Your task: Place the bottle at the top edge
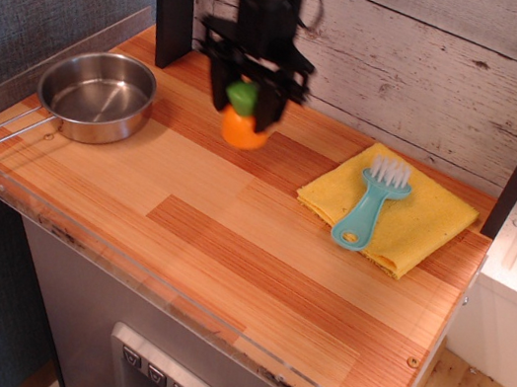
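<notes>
One bottle: squat orange body, green cap, hanging over the bench near its top edge.
Tool: black, clamped on the bottle's cap.
Bench: striped wood, clear rim along the near edge.
Pan: steel, at the left end.
Cloth: yellow, right end, teal brush lying on it.
Wall: whitewashed planks.

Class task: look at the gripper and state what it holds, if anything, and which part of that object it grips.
The gripper holds the orange bottle by its green cap; the body hangs below the fingers.
</notes>
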`<state>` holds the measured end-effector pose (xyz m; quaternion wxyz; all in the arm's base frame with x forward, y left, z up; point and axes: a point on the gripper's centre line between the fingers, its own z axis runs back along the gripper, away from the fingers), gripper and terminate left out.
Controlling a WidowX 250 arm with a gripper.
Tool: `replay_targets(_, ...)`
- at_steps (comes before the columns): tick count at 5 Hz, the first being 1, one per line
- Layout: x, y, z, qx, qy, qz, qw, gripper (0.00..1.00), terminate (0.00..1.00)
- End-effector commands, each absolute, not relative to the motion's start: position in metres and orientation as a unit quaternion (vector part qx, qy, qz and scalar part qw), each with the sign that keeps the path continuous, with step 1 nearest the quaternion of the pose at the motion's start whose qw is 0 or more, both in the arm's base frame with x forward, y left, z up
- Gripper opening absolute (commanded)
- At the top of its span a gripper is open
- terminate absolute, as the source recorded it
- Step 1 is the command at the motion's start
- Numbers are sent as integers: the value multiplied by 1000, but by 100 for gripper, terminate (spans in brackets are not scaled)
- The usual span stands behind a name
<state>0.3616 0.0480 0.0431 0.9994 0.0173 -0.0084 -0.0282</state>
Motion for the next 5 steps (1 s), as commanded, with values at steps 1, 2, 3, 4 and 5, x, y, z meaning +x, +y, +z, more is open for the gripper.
replay_targets(1, 391, 38, 40, 32, -39, -23, 998, 0, 0)
replay_targets(2, 399, 36, 40, 35, -42, -23, 998, 0, 0)
replay_targets(3, 393, 37, 44, 33, -46, -30, 998, 100, 0)
replay_targets(4, 393, 40, 60, 27, -62, -28, 997, 100, 0)
replay_targets(5, 387, 49, 89, 13, -91, -16, 996, 100, 0)
